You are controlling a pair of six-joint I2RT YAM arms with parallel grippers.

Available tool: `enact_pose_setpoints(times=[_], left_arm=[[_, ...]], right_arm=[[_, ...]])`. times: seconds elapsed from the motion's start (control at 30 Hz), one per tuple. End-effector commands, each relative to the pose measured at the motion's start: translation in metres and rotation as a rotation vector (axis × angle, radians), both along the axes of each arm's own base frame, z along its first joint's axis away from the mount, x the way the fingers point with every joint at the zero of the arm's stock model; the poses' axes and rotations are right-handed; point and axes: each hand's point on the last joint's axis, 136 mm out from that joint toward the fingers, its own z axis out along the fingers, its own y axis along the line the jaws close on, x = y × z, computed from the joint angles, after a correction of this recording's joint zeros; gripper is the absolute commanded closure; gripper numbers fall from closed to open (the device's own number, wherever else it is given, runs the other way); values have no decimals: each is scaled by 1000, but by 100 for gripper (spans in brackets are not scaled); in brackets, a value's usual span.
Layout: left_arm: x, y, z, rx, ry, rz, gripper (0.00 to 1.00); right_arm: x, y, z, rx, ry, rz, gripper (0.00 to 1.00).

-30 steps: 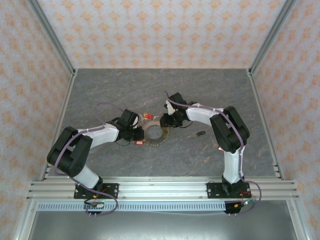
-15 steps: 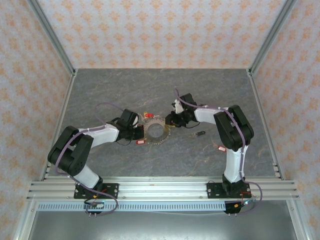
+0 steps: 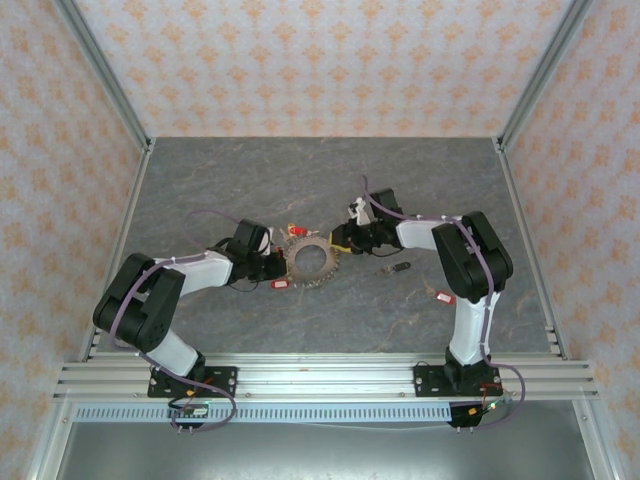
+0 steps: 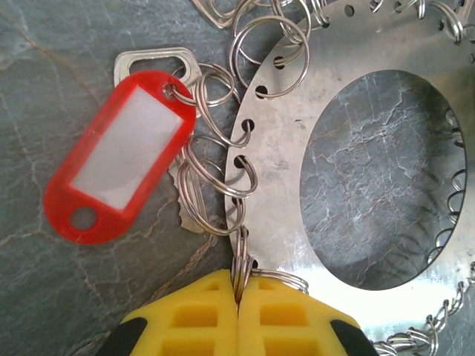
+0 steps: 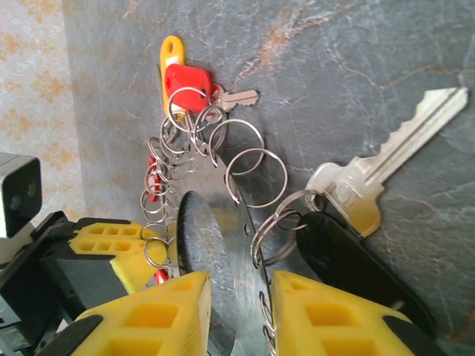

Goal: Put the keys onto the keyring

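Keyring (image 3: pixel 308 259) lying mid-table, several keys (image 4: pixel 119 167) already hanging on it; left gripper (image 4: pixel 239 297) is pinching one rim loop (image 4: pixel 242 256), right gripper (image 5: pixel 239 297) is straddling the rim, jaws apart; loose keys (image 3: pixel 400 267) are lying to its right

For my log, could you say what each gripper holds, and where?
Left gripper: jaws shut on a small steel split ring at the flat silvery disc keyring's rim. Right gripper: jaws straddle that rim; hold unclear.
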Motion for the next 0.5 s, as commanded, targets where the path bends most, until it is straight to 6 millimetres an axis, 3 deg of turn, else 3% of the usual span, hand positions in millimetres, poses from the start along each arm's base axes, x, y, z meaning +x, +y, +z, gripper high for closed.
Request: enact_pose_setpoints(times=[0.0,0.4,0.47], left_arm=[[-5,-2,-13,1,34,-12,100],[-1,2,-11,26,17,5,100],[0,6,-6,35,-3,23,92]], right_arm=[[-15,16,23,79,-6,73,74],[-14,8,18,5,-1,50,92],[-12,5,22,-5,-21,35,95]])
